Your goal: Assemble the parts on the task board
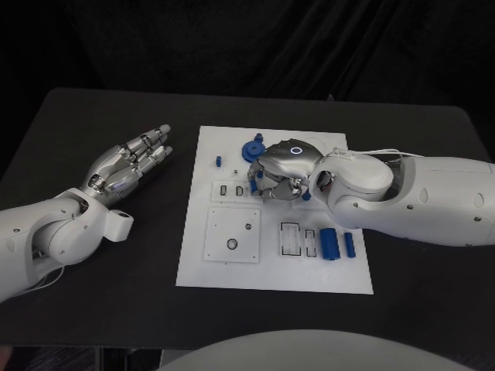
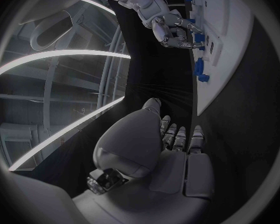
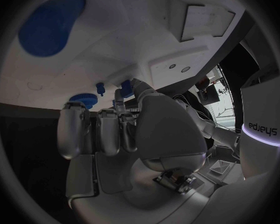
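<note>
Seen from the head view, the white task board (image 1: 272, 267) lies mid-table; the left hand (image 1: 131, 163) hovers over the black table (image 1: 80, 116) beside it, fingers straight and together, holding nothing. The right hand (image 1: 279, 171) hovers palm-down over the board's far half, near a blue gear (image 1: 251, 149); two blue bars (image 1: 337, 243) lie on the near part. Left wrist view: flat fingers (image 2: 177, 134), board alongside. Right wrist view: curled fingers (image 3: 105, 129) near small blue pegs (image 3: 124, 89); whether they grip one cannot be told
</note>
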You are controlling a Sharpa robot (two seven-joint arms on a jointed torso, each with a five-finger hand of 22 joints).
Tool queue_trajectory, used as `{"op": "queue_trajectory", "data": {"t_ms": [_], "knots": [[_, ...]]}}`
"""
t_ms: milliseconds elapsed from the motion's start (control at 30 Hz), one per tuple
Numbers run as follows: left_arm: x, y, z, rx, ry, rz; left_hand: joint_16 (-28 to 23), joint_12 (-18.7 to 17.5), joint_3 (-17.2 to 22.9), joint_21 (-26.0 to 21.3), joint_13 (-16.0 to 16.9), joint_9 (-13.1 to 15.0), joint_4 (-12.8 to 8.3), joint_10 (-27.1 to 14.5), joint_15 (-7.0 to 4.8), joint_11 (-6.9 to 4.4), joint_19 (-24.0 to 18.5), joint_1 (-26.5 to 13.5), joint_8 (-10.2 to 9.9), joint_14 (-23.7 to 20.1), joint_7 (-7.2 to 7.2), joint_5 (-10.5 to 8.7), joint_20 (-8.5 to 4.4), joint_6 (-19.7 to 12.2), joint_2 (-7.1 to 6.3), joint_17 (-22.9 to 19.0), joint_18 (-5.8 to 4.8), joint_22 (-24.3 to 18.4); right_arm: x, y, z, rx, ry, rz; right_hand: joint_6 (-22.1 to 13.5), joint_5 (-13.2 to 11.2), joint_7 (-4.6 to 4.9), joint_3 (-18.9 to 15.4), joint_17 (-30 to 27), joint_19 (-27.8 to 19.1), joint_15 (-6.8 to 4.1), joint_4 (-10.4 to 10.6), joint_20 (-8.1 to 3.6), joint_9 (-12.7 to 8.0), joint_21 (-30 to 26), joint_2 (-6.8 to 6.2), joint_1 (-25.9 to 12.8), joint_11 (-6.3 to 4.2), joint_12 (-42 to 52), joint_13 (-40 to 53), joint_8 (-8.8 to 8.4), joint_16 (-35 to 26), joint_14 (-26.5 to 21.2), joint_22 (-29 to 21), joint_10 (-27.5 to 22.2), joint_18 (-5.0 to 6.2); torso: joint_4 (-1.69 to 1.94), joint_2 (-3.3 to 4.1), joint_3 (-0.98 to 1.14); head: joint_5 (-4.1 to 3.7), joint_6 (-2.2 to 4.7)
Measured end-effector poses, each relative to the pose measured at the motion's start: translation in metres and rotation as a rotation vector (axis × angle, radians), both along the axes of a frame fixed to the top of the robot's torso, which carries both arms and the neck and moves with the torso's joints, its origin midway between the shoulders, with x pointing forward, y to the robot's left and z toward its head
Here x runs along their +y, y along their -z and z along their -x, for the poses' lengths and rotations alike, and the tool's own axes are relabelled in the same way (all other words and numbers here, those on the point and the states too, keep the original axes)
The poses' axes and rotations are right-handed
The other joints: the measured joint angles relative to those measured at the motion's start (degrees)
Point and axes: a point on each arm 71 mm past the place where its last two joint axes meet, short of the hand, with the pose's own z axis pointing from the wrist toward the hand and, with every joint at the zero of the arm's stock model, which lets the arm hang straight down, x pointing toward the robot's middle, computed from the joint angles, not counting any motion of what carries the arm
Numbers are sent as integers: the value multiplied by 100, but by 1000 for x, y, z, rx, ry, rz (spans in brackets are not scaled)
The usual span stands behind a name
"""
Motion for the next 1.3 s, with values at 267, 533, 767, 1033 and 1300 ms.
{"op": "queue_trajectory", "data": {"t_ms": [267, 533, 767, 1033, 1300], "knots": [[0, 0, -1, 0, 0, 0, 0, 0, 0, 0, 0, 0, 0, 0, 0, 0, 0, 0, 0, 0, 21, 0, 0, 21, 0, 2, 0, 0, 0, 1, 0, 9, 0, 15, -193, -501, 27, -81, 0, -21, 16, 2, 21, -155, -36, -34, -98, 30, 0, 0, -217, -23, 16, 0, 10, 0, -3, 0, 0, -1, -22], [1, 0, -1, 0, 0, -1, 0, 0, 16, 0, 0, 4, -16, 0, 0, 0, 0, 0, 0, 0, 42, 0, -1, 0, 0, 2, 0, 1, 0, 2, -1, 11, 0, 20, -646, -838, 36, -203, 0, 0, 35, 13, 41, -429, -113, -52, -206, 29, 0, -1, -616, -51, -4, 0, 10, 0, -2, -1, 0, -11, -33], [1, 0, -1, 0, -1, -1, 0, 0, 16, 0, 0, 4, -16, 0, 0, 0, 0, 0, 0, 0, 42, 0, -1, 0, 0, 2, 0, 1, -3, 1, -1, 7, 4, 15, -1597, -993, 19, -276, 0, 0, 35, 125, 41, -983, -153, -76, -266, 50, 0, -1, -749, -72, -3, 0, -10, 0, -1, 0, 2, -8, -34], [1, 0, 0, -1, -5, -2, 0, 0, 45, 0, 0, 15, -34, 0, 0, -1, -19, 30, 0, 0, 114, 28, 41, 71, -30, -2, -1, 1, -16, -6, 4, -34, 5, -51, -2191, -1093, -30, -231, 0, 0, 35, 424, 41, -1396, -168, -230, -189, 50, 0, -1, -772, -71, -4, -1, -10, 0, -1, 0, 3, 24, 65], [-3, -2, 6, -8, -7, -4, 0, 46, 151, 0, 18, 22, -24, 83, 89, 77, -15, 30, 23, -1, 176, 28, 204, 177, -30, -2, 92, 2, -38, -29, 8, -107, 11, -141, -2145, -1160, -51, -166, 0, 0, 35, 628, 41, -1467, -168, -263, -182, 50, 0, 3, -772, -69, -4, -1, -10, 0, -4, -2, 7, 157, 309]]}}
